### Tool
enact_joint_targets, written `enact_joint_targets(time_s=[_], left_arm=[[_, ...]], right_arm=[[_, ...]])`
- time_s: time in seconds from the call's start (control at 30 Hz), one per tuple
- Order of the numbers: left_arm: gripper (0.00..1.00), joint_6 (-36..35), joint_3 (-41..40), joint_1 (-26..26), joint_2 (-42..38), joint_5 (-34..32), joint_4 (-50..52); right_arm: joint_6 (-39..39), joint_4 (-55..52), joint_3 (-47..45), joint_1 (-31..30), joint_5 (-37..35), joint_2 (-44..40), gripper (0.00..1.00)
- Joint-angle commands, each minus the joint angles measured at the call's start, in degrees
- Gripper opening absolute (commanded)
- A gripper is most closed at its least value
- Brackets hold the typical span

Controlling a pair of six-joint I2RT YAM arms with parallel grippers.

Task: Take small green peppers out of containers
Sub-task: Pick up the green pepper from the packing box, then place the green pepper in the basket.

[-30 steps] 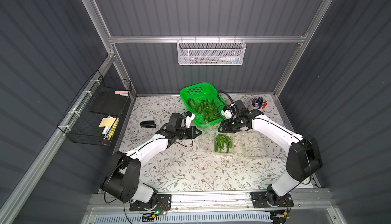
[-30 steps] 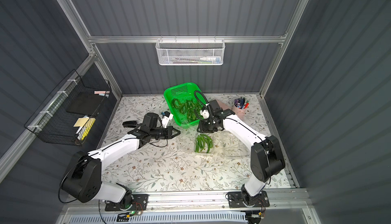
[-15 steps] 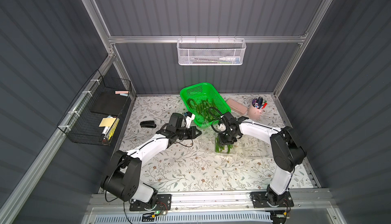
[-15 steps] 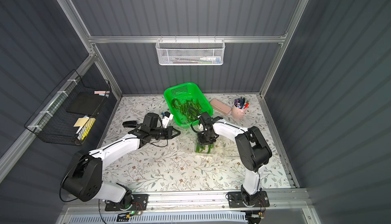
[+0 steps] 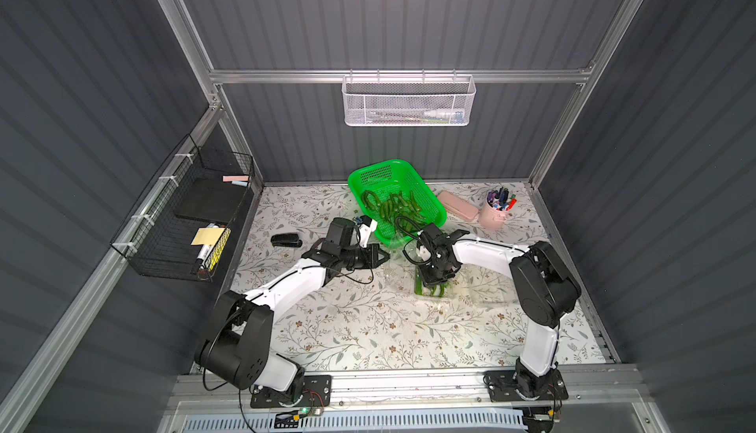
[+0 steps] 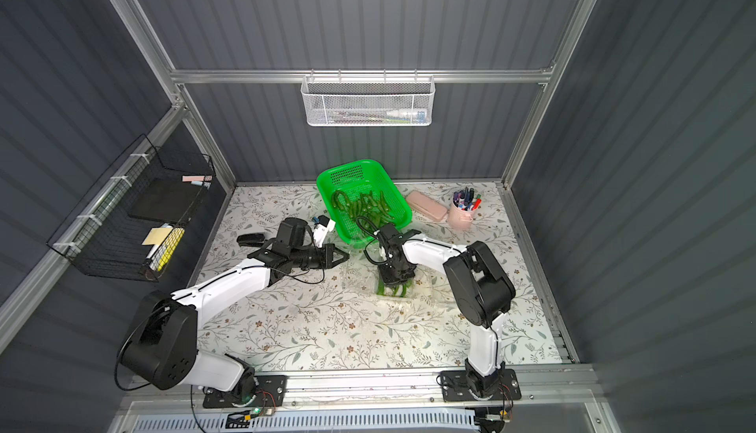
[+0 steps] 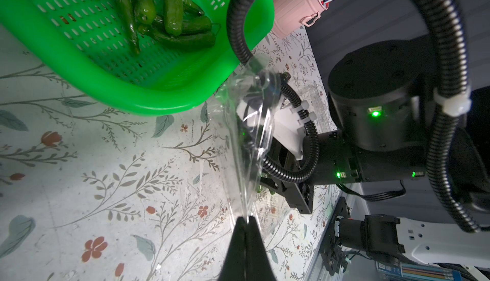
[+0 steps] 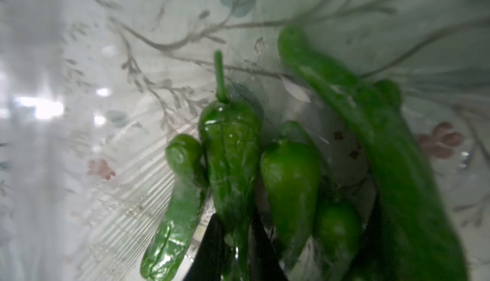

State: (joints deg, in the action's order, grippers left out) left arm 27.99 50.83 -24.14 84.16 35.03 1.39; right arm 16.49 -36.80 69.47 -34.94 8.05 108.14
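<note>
Two holders carry peppers. On the floral table (image 5: 368, 328), near the front of the green basket (image 5: 378, 164), lies a clear container (image 5: 446, 294). Several small green peppers (image 5: 418, 285) lie inside it; about five can be counted in the right wrist view, which is blurred. Into this container reaches the right gripper (image 5: 434, 283), its fingers (image 8: 209, 245) pressed on either side of one pepper (image 8: 230, 147), near its narrow end. Beside it, the left gripper (image 5: 384, 256) has its fingers together, pinching a thin clear lid (image 7: 250, 133) that stands up on edge. The green basket holds a loose pile of peppers (image 5: 392, 210). A pink cup (image 5: 493, 216) holds pens.
</note>
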Motion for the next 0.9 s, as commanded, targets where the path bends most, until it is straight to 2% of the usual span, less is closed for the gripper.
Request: enact_joint_targets(time_s=[0.0,0.27,0.43,0.53,0.67,0.73,0.8,0.87], left_arm=[[0.00,-1.7,1.8,0.5,1.0,0.6,1.2],[0.00,-1.7,2.1,0.5,1.4,-0.2,1.3],[0.00,-1.5,1.6,0.5,1.5,-0.5,0.7],[0.00,-1.5,1.7,0.4,1.4,-1.1,0.7],[0.00,-1.4,1.6,0.4,0.8,-1.5,0.7],[0.00,-1.2,1.8,0.4,0.9,-1.5,0.5],[0.00,-1.0,2.2,0.4,1.3,-1.4,0.4],[0.00,-1.4,2.8,0.4,1.6,-1.4,0.9]], right_arm=[[0.9,0.4,-1.7,-0.2,-1.6,-3.6,0.07],[3.1,2.5,-3.7,0.2,-2.1,-16.2,0.04],[-0.1,2.4,3.3,1.8,-1.6,-16.5,0.04],[-1.5,2.6,11.4,4.3,1.6,-12.3,0.04],[-0.1,8.9,25.7,8.0,4.6,-2.0,0.07],[-0.1,9.0,35.7,8.8,5.7,4.9,0.18],[0.3,-1.0,50.3,9.4,5.6,12.3,0.37],[-0.3,-12.4,62.4,9.7,5.2,17.0,0.42]])
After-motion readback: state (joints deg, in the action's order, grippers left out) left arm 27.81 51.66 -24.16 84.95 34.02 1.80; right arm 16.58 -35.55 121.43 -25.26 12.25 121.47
